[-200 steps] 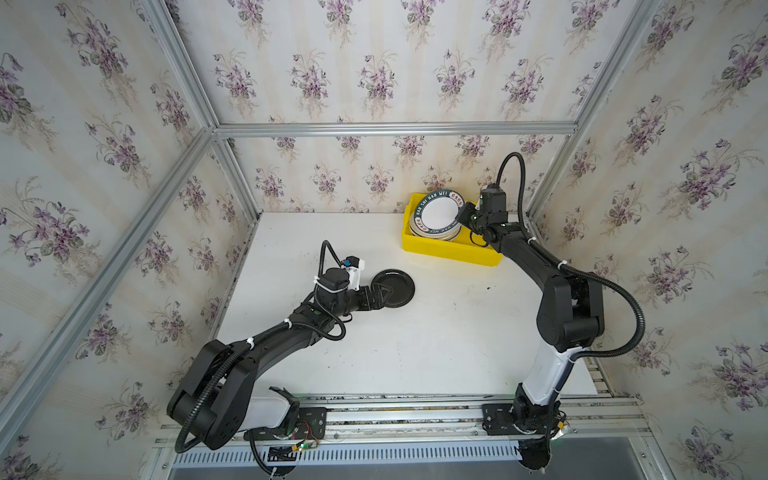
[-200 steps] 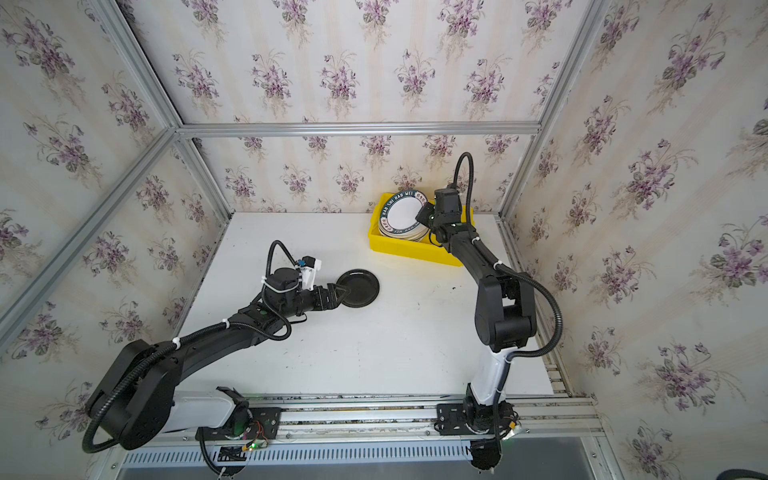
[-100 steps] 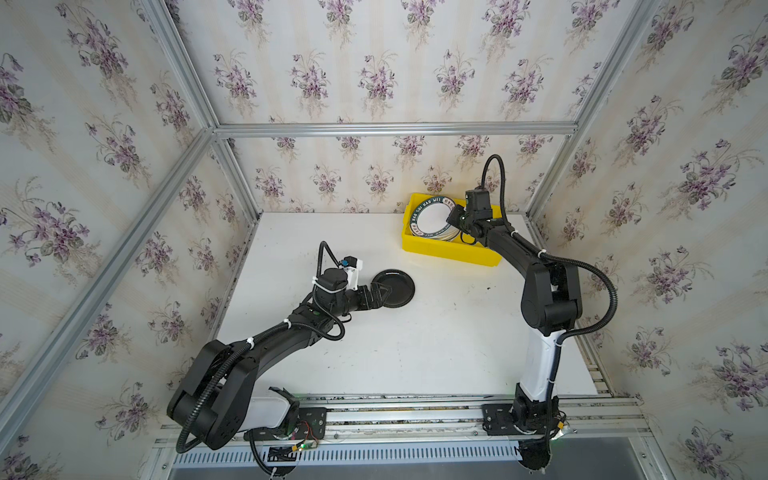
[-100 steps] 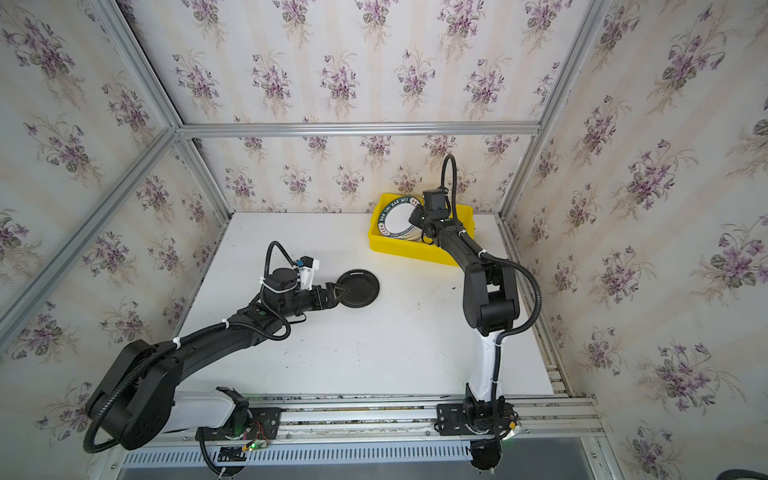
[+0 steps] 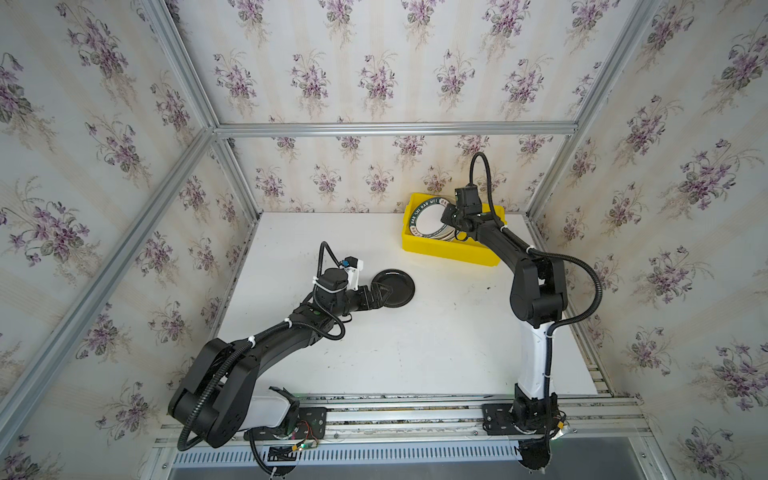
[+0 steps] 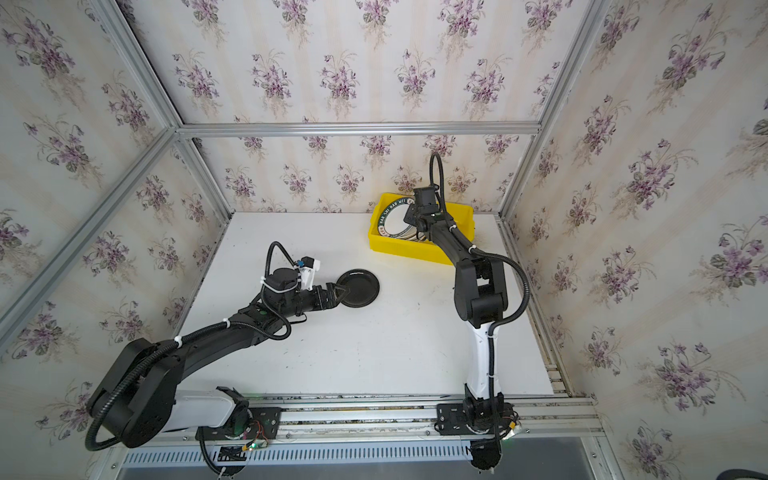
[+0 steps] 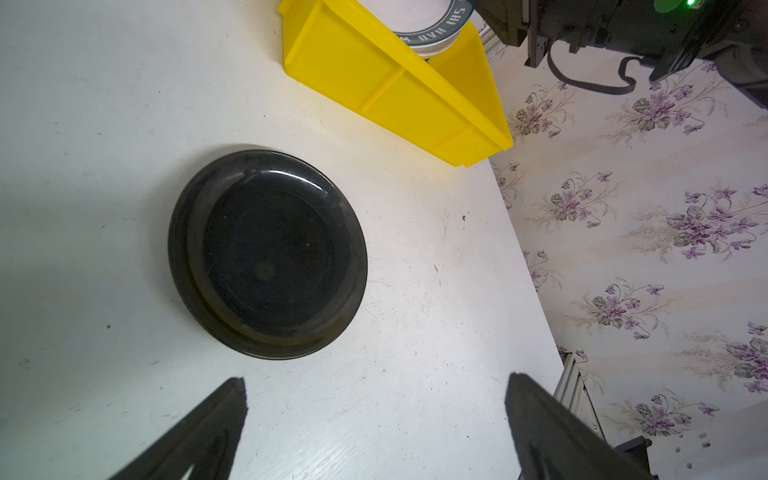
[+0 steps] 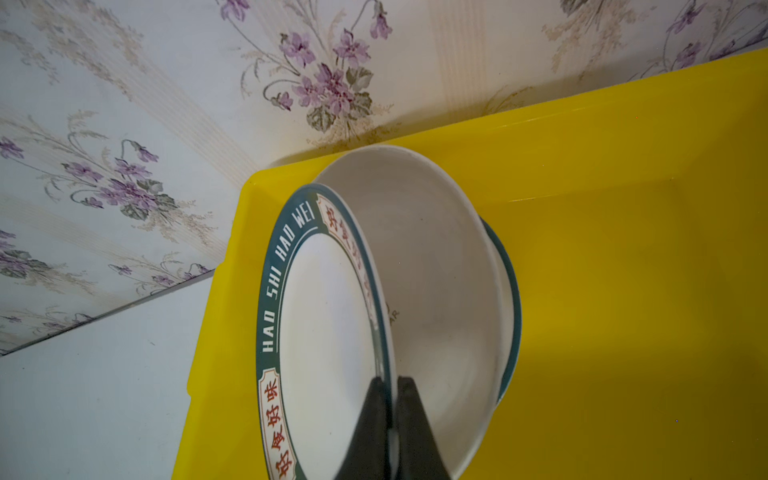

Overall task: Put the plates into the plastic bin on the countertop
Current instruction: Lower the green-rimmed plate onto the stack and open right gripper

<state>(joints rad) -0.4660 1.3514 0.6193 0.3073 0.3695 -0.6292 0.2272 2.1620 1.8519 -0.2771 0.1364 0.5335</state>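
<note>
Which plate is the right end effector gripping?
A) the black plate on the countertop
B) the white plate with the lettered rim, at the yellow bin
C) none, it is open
B: the right wrist view shows the right end effector shut on the rim of the lettered-rim plate at the yellow bin, while the black plate lies ungripped on the countertop.

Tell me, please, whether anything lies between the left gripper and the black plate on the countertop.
Nothing visible does. In the left wrist view only bare countertop separates the open left gripper from the black plate, which lies flat, apart from the yellow bin.
</note>
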